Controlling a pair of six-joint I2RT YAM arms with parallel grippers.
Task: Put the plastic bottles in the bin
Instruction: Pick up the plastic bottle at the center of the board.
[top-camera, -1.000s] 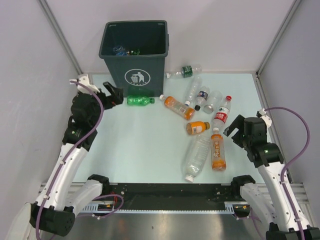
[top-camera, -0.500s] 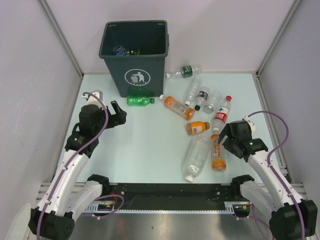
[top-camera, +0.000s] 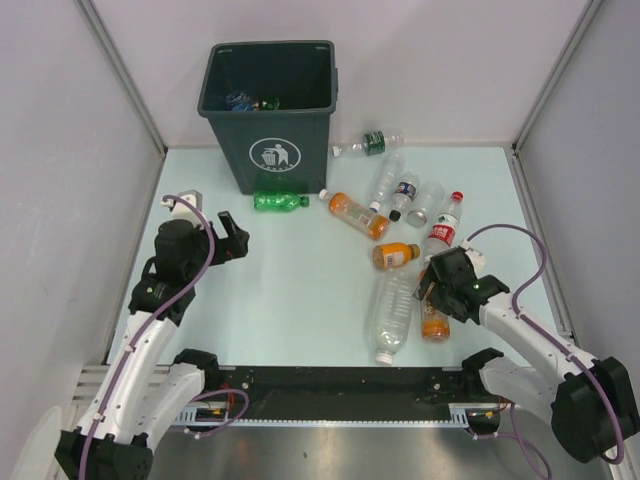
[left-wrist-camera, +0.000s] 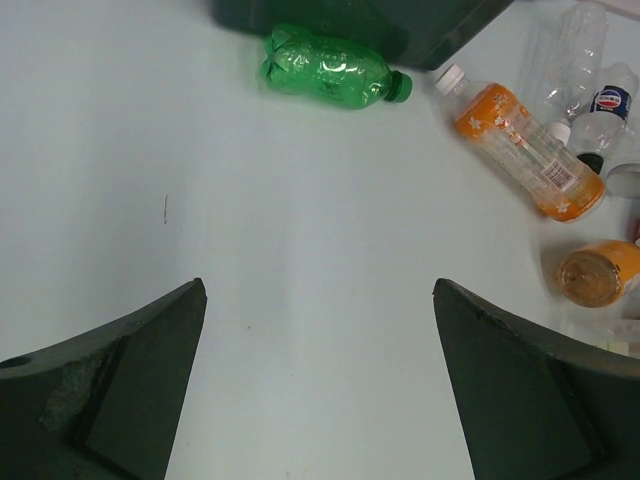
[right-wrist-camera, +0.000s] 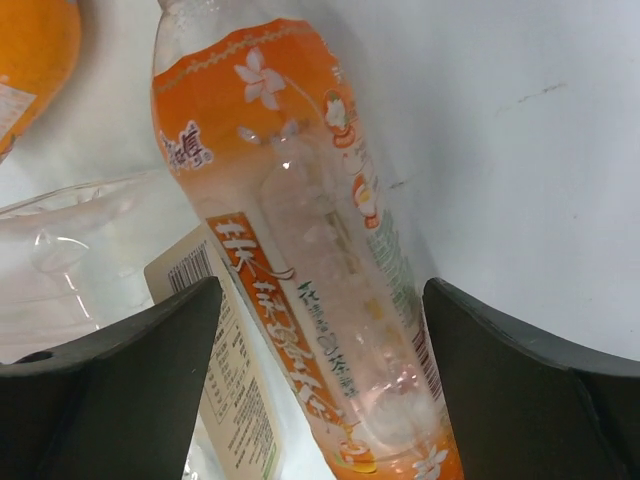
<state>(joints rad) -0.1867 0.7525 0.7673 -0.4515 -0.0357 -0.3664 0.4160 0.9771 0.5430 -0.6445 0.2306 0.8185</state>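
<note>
The bin (top-camera: 272, 152) stands at the back left with a few bottles inside. A green bottle (top-camera: 278, 202) lies at its foot and also shows in the left wrist view (left-wrist-camera: 325, 68). My left gripper (top-camera: 232, 236) is open and empty over bare table, short of the green bottle. My right gripper (top-camera: 431, 287) is open and low over the orange-labelled bottle (right-wrist-camera: 300, 200), one finger on each side, not closed on it. A big clear bottle (top-camera: 390, 315) lies just left of it.
More bottles lie right of the bin: an orange one (top-camera: 356, 214), a short orange one (top-camera: 396, 256), a red-labelled one (top-camera: 445, 226), clear ones (top-camera: 388, 178) and a dark-labelled one (top-camera: 373, 143) by the back wall. Walls close in both sides.
My left arm drew back from the bin towards the near side. My right gripper moved left and down, and its open jaws now stand on either side of the orange-labelled bottle.
</note>
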